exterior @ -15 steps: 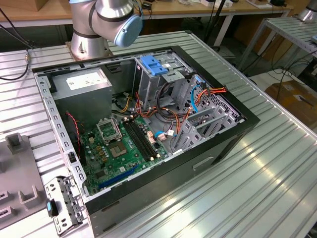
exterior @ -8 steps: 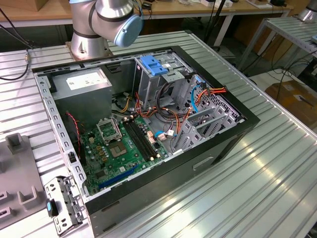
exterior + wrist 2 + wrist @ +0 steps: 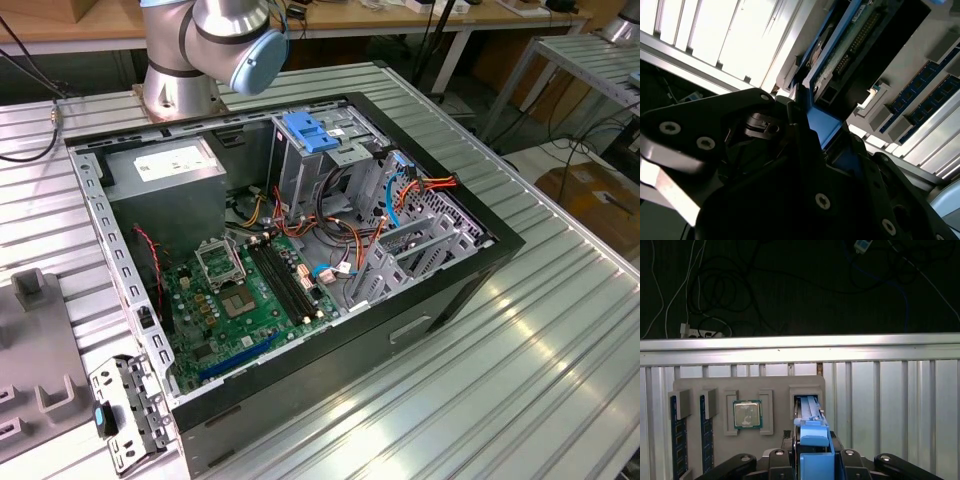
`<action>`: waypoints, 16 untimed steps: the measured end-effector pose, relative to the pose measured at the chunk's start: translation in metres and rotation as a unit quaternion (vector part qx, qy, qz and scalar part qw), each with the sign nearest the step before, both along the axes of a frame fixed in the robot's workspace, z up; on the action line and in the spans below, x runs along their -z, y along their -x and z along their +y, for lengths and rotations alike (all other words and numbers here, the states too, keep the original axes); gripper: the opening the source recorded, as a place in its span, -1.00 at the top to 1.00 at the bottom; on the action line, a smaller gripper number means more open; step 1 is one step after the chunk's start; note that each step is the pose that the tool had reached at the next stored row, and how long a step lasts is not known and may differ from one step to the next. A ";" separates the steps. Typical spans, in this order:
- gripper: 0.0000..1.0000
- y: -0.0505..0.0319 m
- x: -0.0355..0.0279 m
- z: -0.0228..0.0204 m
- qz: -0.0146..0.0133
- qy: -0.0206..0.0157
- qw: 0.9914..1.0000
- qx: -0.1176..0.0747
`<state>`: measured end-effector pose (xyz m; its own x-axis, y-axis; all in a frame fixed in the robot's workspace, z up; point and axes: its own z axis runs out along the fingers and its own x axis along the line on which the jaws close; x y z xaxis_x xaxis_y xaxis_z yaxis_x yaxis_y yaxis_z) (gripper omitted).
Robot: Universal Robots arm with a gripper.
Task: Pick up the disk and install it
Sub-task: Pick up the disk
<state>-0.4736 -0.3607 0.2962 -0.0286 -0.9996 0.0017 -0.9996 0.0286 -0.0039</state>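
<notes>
The jaws are closed on the disk [image 3: 812, 440], pressing from either side on the blue side rail [image 3: 822, 125] along its edge, which both wrist views show wedged between them. The disk stands on edge, its far end in the rightmost pocket of a grey holder tray [image 3: 775, 385]; whether that end touches the pocket floor cannot be told. In the second wrist view the disk's green circuit-board face [image 3: 845, 50] is turned toward the camera.

Beside that pocket, in the same tray, a processor chip [image 3: 747, 414] lies flat in a square recess, and farther along 2 memory sticks [image 3: 677, 440] stand in their own slots. The tray rests on a slatted metal tabletop [image 3: 890, 405], and beyond the tabletop's edge loose cables [image 3: 715, 300] lie on a dark floor.

In the exterior view the arm [image 3: 220, 30] rises from its base at the far side of the tabletop. An open computer case [image 3: 400, 330] lies on its side in front of it, showing a green motherboard [image 3: 240, 290], a grey metal box with a white sticker [image 3: 165, 175] and a metal cage with a blue handle [image 3: 310, 140]. The tray sits at the exterior view's left of the case.
</notes>
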 end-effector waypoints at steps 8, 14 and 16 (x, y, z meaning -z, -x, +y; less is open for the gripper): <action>0.26 0.0000 0.0004 0.0000 0.000 0.000 1.000 0.000; 0.26 0.0000 -0.0030 0.0000 0.000 0.000 1.000 0.000; 0.26 0.0000 -0.0046 0.0000 0.000 0.000 1.000 0.000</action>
